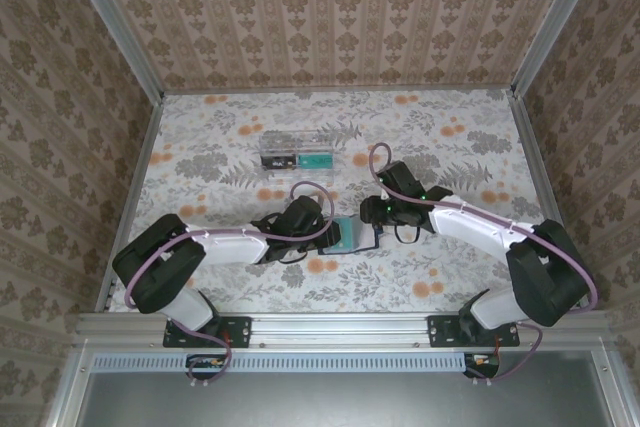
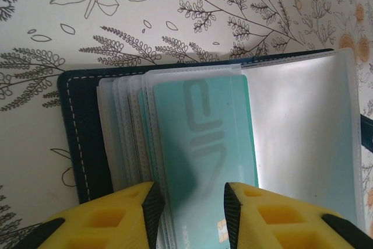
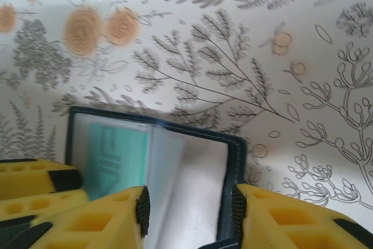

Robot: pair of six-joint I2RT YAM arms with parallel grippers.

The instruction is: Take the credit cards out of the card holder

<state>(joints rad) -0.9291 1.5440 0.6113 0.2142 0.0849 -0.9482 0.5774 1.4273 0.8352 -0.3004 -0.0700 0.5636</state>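
Risk: left gripper (image 2: 191,202), jaws apart over teal card (image 2: 204,132) in card holder (image 2: 78,138), could drag clear sleeve (image 2: 303,132) along; right gripper (image 3: 189,211), jaws apart above card holder's right page, may let it slide

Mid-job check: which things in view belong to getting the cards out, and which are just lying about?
Job: card holder; teal card in its sleeve; left tool; right tool; clear plastic box, beyond both tools.
Lying about: nothing.
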